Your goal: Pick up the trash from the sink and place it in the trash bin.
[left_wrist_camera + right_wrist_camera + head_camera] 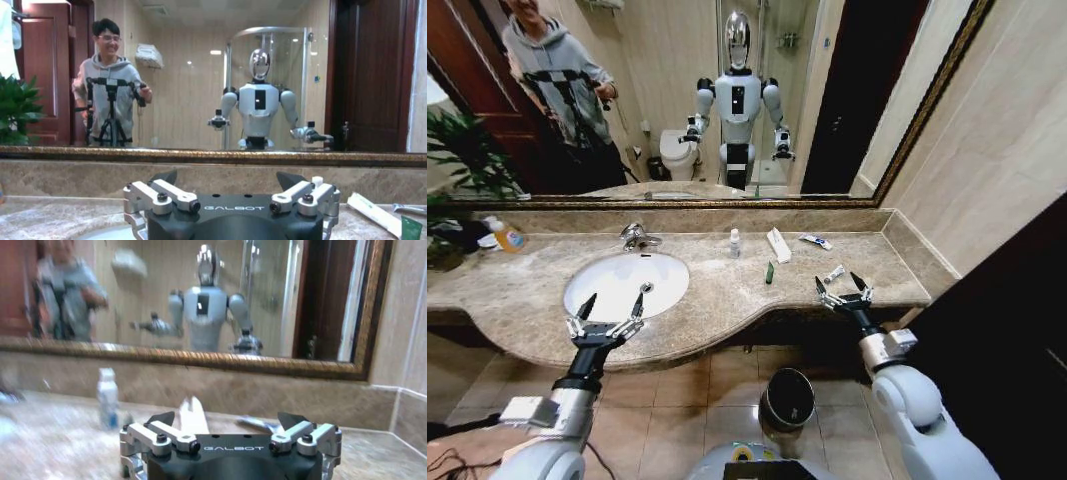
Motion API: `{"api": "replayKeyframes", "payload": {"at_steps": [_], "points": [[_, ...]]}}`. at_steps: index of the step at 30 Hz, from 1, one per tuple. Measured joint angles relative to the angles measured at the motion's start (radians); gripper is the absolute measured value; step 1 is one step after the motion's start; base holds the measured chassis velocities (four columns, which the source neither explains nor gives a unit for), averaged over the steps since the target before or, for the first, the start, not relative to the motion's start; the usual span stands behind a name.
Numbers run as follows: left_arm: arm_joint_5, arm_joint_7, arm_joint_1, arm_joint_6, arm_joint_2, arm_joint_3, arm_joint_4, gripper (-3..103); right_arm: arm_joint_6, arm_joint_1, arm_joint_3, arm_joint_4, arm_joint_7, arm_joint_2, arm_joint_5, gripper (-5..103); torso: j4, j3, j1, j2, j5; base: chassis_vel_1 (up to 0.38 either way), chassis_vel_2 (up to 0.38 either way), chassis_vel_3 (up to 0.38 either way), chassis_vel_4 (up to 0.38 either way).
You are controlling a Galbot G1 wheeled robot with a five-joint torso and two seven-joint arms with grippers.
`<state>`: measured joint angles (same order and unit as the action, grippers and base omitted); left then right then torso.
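**Both grippers spread over the counter, litter untouched**

Left gripper (610,311) over the front rim of the sink (587,300), fingers apart, nothing between them. Right gripper (844,288) out near the right front edge of the counter (517,290), fingers likewise apart and empty.

Trash lying on the marble to the right of the basin, not in it. Tiny white bottle (735,242) upright near the back wall. Flat white packet (778,244) just beside it to the right, angled. Blue-and-white tube (816,241) further right, close to the wall. Green stick (769,272) nearer the front, between bottle and packet. Small white tube (834,273) just behind the right gripper, close to its fingertips but apart from them.

Seen from the right wrist: bottle (107,397) standing, packet (193,415) lying just beyond the fingers. From the left wrist: packet (371,210) and green stick (411,227) off to one side.

Bin (787,398) on the floor tiles below the counter edge, between the two arms. Faucet (635,236) behind the basin.
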<state>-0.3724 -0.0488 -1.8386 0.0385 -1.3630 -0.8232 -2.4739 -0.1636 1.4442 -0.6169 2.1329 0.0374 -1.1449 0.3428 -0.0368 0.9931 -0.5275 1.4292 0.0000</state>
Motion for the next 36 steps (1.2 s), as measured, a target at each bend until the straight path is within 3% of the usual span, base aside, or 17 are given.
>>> {"api": "replayKeyframes", "payload": {"at_steps": [3,9,12,24,29,36], "points": [[0.000,0.000,0.000,0.000,0.000,0.000,0.000,100,-0.049,-0.053,0.003,-0.058,0.020,0.031,0.006,100,0.0000,0.000,0.000,0.000,0.0000,0.000,0.000,0.000,0.000],[0.000,0.000,0.000,0.000,0.000,0.000,0.000,100,-0.065,-0.178,0.052,-0.178,0.082,0.054,-0.017,100,-0.0001,0.000,0.000,0.000,0.0002,0.000,0.000,0.000,0.000],[0.000,0.000,0.000,0.000,0.000,0.000,0.000,100,-0.066,-0.256,0.100,-0.243,0.134,0.044,-0.037,100,-0.0003,0.000,0.000,0.000,-0.0003,0.000,0.000,0.000,0.000],[0.000,0.000,0.000,0.000,0.000,0.000,0.000,100,-0.040,-0.313,0.158,-0.405,0.162,-0.008,-0.090,100,0.0001,0.000,0.000,0.000,-0.0002,0.000,0.000,0.000,0.000],[0.000,0.000,0.000,0.000,0.000,0.000,0.000,100,-0.039,-0.352,0.194,-0.458,0.216,-0.027,-0.107,100,-0.0001,0.000,0.000,0.000,0.0000,0.000,0.000,0.000,0.000],[0.000,0.000,0.000,0.000,0.000,0.000,0.000,100,-0.040,-0.364,0.217,-0.480,0.225,-0.034,-0.199,100,0.0000,0.000,0.000,0.000,-0.0002,0.000,0.000,0.000,0.000]]}}
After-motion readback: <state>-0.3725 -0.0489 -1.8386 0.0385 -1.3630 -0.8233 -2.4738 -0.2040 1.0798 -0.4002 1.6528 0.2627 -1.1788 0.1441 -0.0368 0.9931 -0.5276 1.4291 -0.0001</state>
